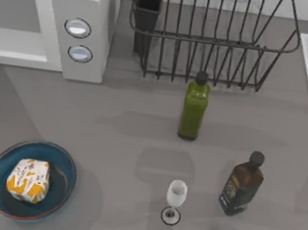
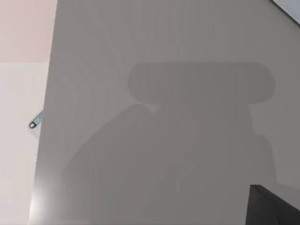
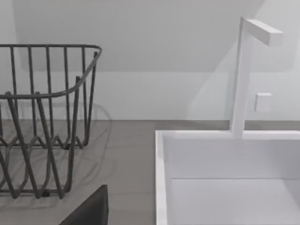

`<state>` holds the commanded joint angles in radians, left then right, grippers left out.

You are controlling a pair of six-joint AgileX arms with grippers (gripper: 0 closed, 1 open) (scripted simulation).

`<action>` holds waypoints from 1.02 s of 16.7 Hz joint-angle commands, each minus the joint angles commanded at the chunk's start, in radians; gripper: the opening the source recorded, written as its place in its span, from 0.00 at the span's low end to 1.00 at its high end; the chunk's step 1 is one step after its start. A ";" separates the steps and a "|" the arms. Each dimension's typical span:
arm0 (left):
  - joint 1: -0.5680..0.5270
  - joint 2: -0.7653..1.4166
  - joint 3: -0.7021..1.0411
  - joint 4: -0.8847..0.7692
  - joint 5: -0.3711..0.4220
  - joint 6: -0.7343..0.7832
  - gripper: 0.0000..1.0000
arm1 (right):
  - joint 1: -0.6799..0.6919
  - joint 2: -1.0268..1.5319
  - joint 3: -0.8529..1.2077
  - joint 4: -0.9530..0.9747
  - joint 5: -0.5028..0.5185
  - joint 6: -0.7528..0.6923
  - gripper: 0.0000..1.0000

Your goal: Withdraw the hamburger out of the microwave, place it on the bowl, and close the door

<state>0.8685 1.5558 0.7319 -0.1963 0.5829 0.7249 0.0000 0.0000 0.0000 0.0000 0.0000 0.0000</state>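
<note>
In the top view, the hamburger is seen lying inside the bowl, at the front left of the table. Orange-yellow patches and small dark marks are printed on its white wrapper, but no word can be read. The microwave stands at the back left and is cut off by the picture's edge. Its door is open, swung out past the picture's left edge, and the grey inside is seen. Two round knobs are placed on the side panel; no writing is seen beside them. A wire rack stands at the back centre, with a dark cup in its left end. A green bottle is just in front of the rack. A dark bottle carries a label whose text is too small to be read. A wine glass stands between the bowl and the dark bottle.

In the left wrist view, the grey table surface with a shadow is shown, and the state of the left gripper's fingers cannot be told.

In the right wrist view, the rack, a white sink and its faucet are shown. The state of the right gripper's fingers cannot be told either.
</note>
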 joint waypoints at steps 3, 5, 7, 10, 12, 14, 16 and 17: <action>-0.101 -0.105 -0.094 0.035 -0.059 -0.096 0.00 | 0.000 0.000 0.000 0.000 0.000 0.000 1.00; -0.196 -0.206 -0.174 0.064 -0.108 -0.181 0.00 | 0.000 0.000 0.000 0.000 0.000 0.000 1.00; -0.264 -0.273 -0.240 0.089 -0.148 -0.247 0.00 | 0.000 0.000 0.000 0.000 0.000 0.000 1.00; -0.288 -0.298 -0.264 0.100 -0.167 -0.271 0.00 | 0.000 0.000 0.000 0.000 0.000 0.000 1.00; -0.284 -0.293 -0.262 0.098 -0.162 -0.271 0.00 | 0.000 0.000 0.000 0.000 0.000 0.000 1.00; -0.300 -0.300 -0.266 0.098 -0.174 -0.284 0.00 | 0.000 0.000 0.000 0.000 0.000 0.000 1.00; -0.355 -0.322 -0.280 0.101 -0.215 -0.331 0.00 | 0.000 0.000 0.000 0.000 0.000 0.000 1.00; -0.397 -0.338 -0.291 0.102 -0.243 -0.362 0.00 | 0.000 0.000 0.000 0.000 0.000 0.000 1.00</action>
<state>0.4718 1.2182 0.4413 -0.0939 0.3398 0.3626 0.0000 0.0000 0.0000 0.0000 0.0000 0.0000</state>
